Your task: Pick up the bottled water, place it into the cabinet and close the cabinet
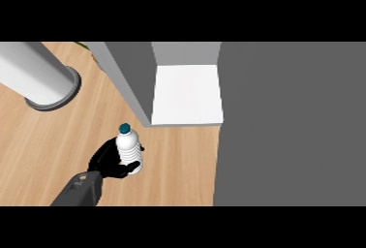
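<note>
We see our left hand [109,160] curled round the bottled water [129,147], upright above the wooden floor [43,140], just before the open cabinet [187,94]

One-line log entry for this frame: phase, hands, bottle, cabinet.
phase: carry | left hand: shut on bottled water, upright, teal cap | right hand: not in view | cabinet: open, white shelf bare, bottle not yet inside

The hand [109,160] hides the bottle's [129,147] lower side.
</note>
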You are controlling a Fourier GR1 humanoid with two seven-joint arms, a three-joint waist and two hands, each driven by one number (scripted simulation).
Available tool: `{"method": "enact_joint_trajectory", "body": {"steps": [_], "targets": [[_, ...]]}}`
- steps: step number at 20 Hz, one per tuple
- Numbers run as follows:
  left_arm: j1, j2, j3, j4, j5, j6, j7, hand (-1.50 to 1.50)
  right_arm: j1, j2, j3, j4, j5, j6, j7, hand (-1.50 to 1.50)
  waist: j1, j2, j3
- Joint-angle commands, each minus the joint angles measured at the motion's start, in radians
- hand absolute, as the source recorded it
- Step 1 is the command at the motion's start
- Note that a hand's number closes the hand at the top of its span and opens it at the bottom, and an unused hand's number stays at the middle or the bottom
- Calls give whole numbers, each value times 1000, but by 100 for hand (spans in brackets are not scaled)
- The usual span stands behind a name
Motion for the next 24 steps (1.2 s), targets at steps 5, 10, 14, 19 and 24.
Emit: {"method": "enact_joint_trajectory", "body": {"steps": [5,10,14,19,24], "targets": [[9,-12,-10,-16,6,-99,-82,150,29,-19,10,-21,-4,12,-5,-150,4,0,-3],[27,12,139,-46,146,85,-89,150,20,4,18,-28,19,-29,11,-150,16,-2,-3],[89,59,164,-43,167,71,-161,150,18,0,23,-46,-2,-29,34,-150,11,0,-3],[103,34,183,-66,218,41,-164,150,31,-20,12,17,-3,14,-27,-150,8,-2,-3],[149,21,165,-207,279,23,-17,150,-28,-5,-13,2,-11,-32,19,-150,24,-6,-1]]}}
